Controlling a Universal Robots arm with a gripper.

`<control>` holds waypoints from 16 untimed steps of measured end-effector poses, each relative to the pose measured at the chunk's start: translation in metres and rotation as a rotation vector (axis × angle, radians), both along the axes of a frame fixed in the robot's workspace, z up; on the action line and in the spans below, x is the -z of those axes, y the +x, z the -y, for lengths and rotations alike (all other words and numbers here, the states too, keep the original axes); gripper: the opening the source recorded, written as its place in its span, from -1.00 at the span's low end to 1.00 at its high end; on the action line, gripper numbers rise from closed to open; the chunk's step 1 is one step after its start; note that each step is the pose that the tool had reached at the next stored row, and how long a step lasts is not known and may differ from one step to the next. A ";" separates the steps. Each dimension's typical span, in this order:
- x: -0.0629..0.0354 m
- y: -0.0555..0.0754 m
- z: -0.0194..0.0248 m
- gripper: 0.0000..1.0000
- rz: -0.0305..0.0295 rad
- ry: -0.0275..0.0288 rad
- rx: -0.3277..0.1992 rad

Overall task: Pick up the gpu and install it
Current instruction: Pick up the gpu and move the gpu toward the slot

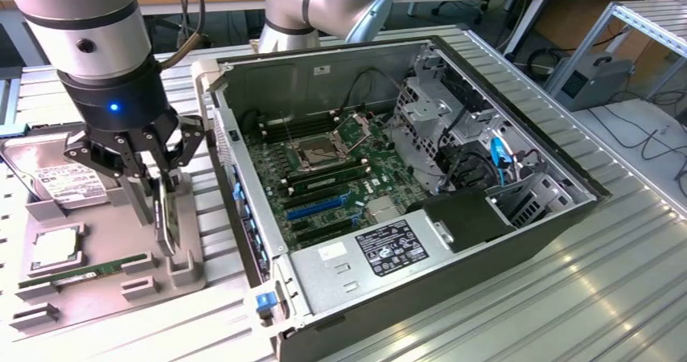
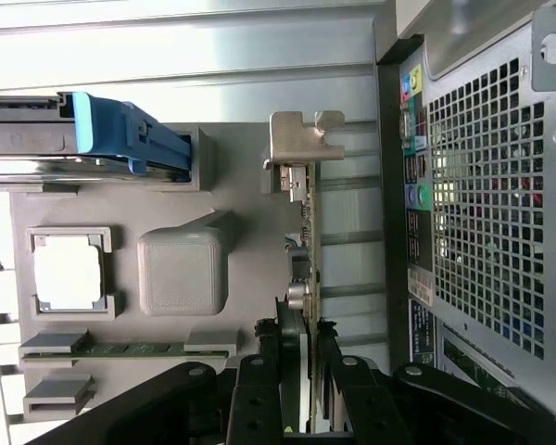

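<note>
The gpu (image 1: pixel 167 221) is a thin dark card held on edge just above the grey holder tray (image 1: pixel 102 302), at the exterior view's left beside the open computer case (image 1: pixel 322 290). My gripper (image 1: pixel 157 191) reaches down over it from above, one finger on each flat face. In the wrist view the gpu (image 2: pixel 308 236) is seen edge-on, with its silvery bracket (image 2: pixel 295 139) at the far end. There my gripper (image 2: pixel 307 362) has its black fingers (image 2: pixel 259 380) pressed against both sides of the card. The case's rear panel (image 2: pixel 482 204) lies close alongside.
The tray (image 2: pixel 236 176) carries a silver hard drive (image 1: pixel 64 183) with a blue carrier (image 2: pixel 134 139), a square processor (image 1: pixel 54 249) and a narrow green memory stick (image 1: pixel 86 272). Inside the case the motherboard has blue and black slots (image 1: pixel 317 207), a drive cage (image 1: pixel 429 129) and cables.
</note>
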State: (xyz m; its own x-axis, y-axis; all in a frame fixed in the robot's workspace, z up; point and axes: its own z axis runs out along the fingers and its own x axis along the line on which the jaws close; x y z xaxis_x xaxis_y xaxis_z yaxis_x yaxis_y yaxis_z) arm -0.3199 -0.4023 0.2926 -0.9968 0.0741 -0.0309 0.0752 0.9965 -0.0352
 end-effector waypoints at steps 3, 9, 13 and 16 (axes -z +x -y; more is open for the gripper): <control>-0.0033 0.000 -0.0001 -0.47 -0.0001 -0.0001 0.000; -0.0094 0.000 -0.0002 -0.47 -0.0001 0.0000 0.000; -0.0140 0.000 -0.0004 -0.47 -0.0001 0.0000 0.000; -0.0182 0.000 -0.0005 -0.47 -0.0001 0.0000 0.000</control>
State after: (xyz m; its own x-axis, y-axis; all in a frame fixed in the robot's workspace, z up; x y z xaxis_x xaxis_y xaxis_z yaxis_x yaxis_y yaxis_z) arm -0.3199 -0.4018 0.3108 -0.9968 0.0741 -0.0309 0.0752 0.9965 -0.0352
